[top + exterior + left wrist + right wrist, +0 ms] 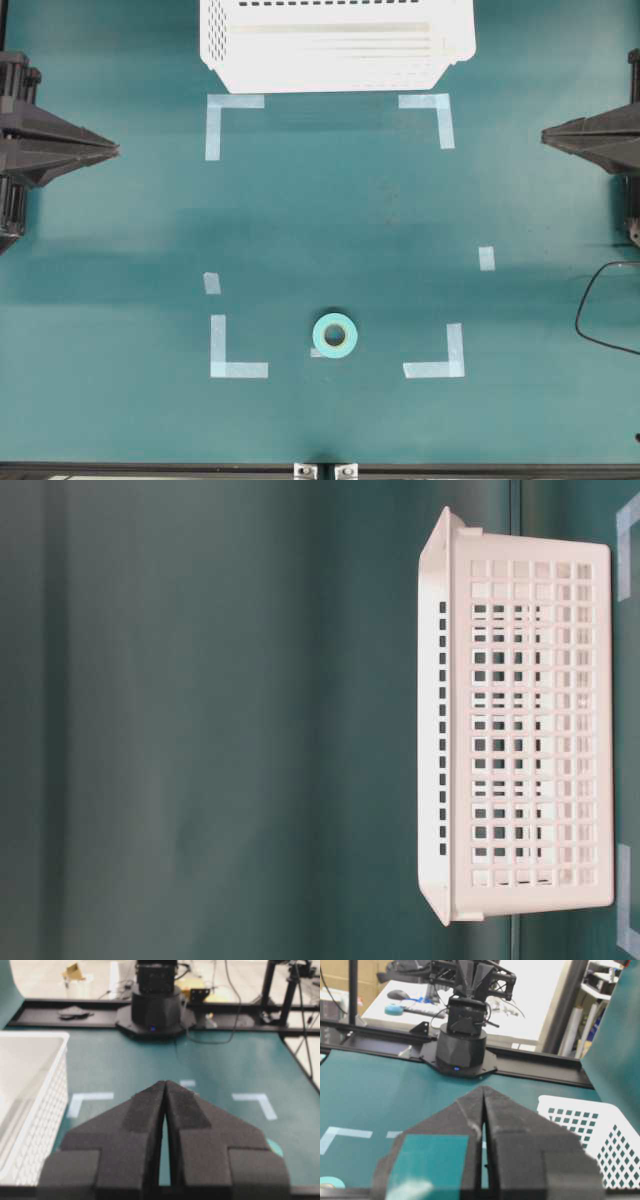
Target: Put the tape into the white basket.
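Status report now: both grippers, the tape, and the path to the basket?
Left gripper and right gripper: shut, empty. Small mint-green ring-shaped tape roll flat on table, untouched. Large white perforated plastic basket at far edge; nothing between.

You are looking at a matt teal table (120,230); the white basket (330,45) is showing smooth perforated plastic; the gripper fingers (185,1110) are wearing hard dark plastic.

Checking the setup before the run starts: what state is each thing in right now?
tape: lying flat on the table, inside the marked corners, untouched.
white basket: upright at the far edge, nothing visible inside it.
left gripper: shut, empty, off to the side.
right gripper: shut, empty, off to the side.
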`<action>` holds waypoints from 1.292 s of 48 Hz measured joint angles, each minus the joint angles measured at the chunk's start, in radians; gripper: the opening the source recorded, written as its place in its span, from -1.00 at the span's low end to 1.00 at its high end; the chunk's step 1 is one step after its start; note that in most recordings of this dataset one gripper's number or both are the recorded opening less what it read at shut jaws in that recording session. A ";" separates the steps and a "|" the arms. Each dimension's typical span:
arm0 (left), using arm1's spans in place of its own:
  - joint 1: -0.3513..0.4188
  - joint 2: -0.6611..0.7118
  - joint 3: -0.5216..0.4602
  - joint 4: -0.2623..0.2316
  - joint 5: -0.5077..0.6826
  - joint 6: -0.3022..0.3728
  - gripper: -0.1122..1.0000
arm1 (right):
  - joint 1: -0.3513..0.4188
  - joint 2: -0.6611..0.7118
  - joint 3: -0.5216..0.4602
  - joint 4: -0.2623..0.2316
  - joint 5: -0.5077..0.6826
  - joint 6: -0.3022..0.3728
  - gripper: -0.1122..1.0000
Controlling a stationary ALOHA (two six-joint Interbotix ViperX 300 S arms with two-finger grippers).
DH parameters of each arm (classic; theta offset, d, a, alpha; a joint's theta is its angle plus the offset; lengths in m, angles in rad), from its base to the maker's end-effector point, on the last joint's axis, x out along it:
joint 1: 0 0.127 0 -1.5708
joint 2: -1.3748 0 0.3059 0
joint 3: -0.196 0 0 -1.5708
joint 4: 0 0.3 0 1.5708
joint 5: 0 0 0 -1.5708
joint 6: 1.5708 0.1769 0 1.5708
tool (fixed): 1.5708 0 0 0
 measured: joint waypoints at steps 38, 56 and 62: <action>0.000 -0.210 0.181 -0.002 0.202 -0.009 -0.99 | 0.002 0.075 -0.061 0.000 0.035 0.051 0.90; -0.002 -0.276 0.239 -0.002 0.282 -0.014 -0.99 | 0.008 0.158 -0.143 0.000 0.086 0.074 0.90; 0.000 -0.276 0.255 -0.002 0.276 -0.015 -0.99 | 0.009 0.195 -0.172 0.000 0.100 0.086 0.90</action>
